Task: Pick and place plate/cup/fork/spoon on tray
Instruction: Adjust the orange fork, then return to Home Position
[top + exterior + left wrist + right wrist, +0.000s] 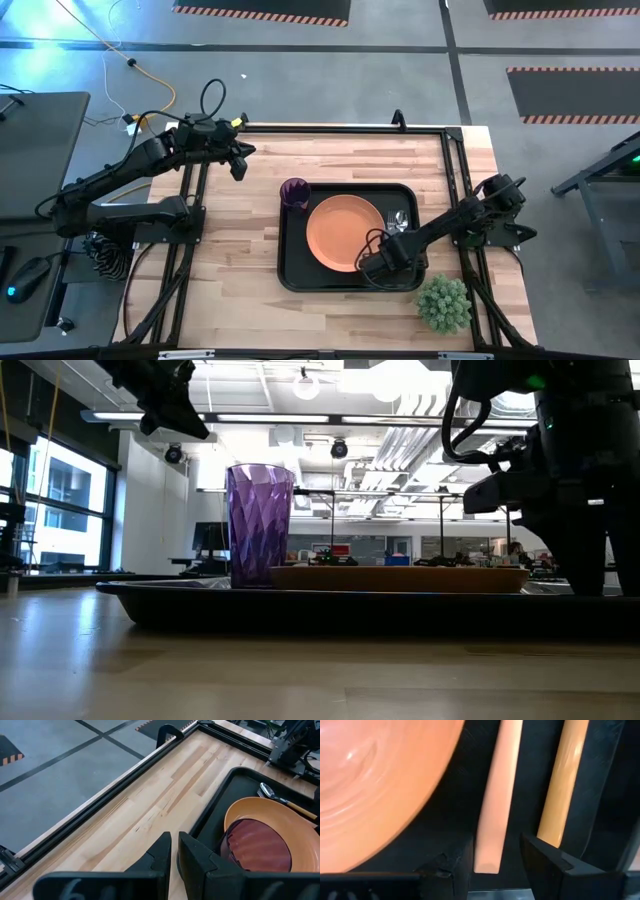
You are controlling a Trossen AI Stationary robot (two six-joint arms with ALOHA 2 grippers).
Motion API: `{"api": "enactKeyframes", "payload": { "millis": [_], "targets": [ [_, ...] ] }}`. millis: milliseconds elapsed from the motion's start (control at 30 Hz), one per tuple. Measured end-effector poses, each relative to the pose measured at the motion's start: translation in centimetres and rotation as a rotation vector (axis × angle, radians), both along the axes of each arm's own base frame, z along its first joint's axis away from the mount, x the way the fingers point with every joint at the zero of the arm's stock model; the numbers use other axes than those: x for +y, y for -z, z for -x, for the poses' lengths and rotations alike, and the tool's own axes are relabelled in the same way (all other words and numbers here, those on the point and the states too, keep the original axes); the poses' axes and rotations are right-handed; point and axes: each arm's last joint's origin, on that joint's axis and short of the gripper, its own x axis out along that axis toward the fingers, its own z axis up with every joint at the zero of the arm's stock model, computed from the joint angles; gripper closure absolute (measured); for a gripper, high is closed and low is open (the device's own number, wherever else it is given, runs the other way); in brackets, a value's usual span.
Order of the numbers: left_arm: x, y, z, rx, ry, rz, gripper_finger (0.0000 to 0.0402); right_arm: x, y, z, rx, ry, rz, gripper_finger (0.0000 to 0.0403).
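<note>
The black tray [296,270] lies mid-table. On it the orange plate [340,235] lies flat. The purple cup [294,192] stands upright in the tray's far left corner, also in the low view [258,525]. The fork [495,795], with the pale handle, and the spoon [565,785], with the orange handle, lie side by side on the tray right of the plate. My right gripper [496,857] is open and low over the tray, with one finger on each side of the fork handle's free end. My left gripper [175,852] is shut and empty above the table's far left.
A small green plant [443,303] stands at the table's near right corner, close to my right arm. A black frame rail [125,775] runs along the table's far edge. Bare wood [230,260] lies left of the tray.
</note>
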Motion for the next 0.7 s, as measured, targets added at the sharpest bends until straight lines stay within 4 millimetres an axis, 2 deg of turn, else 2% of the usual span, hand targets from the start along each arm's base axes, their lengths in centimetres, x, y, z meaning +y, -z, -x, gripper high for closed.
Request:
{"api": "enactKeyframes", "payload": {
  "millis": [700],
  "targets": [
    [0.00,0.00,0.00,-0.001,0.000,0.000,0.0378,0.12,-0.49,-0.20,0.004,-0.002,-0.017,0.0249]
  ]
}}
